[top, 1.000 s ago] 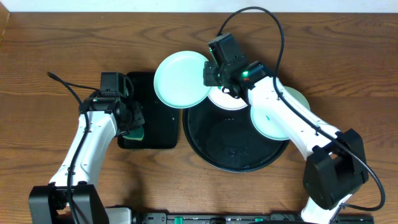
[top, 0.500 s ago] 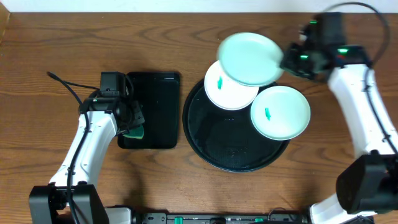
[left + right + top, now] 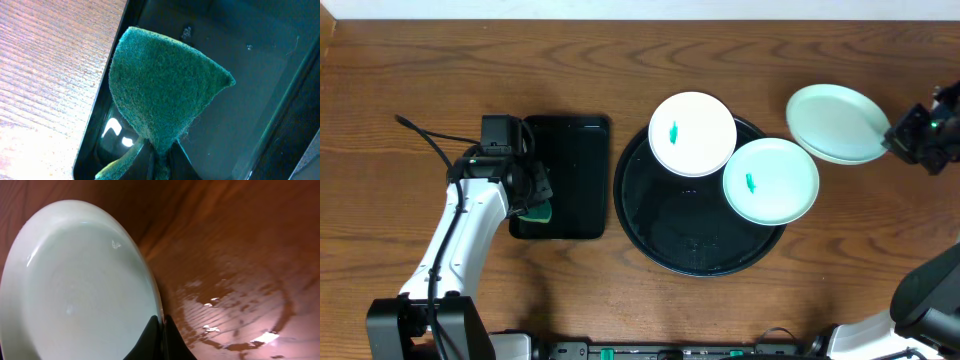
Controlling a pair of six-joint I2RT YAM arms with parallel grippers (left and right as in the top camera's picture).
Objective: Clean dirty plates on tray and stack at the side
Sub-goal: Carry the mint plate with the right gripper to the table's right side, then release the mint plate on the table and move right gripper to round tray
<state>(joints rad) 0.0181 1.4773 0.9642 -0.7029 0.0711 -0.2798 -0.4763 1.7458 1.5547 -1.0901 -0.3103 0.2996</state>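
Pale-mint plate [image 3: 835,122] pinched (rim only) by right end effector [image 3: 891,138].

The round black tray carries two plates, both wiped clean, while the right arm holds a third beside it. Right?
Not clean: in the overhead view the upper plate and the lower plate on the round black tray each bear a green smear. The right gripper does hold a third plate beside it.

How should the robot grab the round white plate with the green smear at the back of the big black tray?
Pinch the thin rim at its far edge, coming in from behind. There the round white plate sticks out past the round black tray's rim, so a finger should fit underneath, while the pale-mint plate crowds its near right side.
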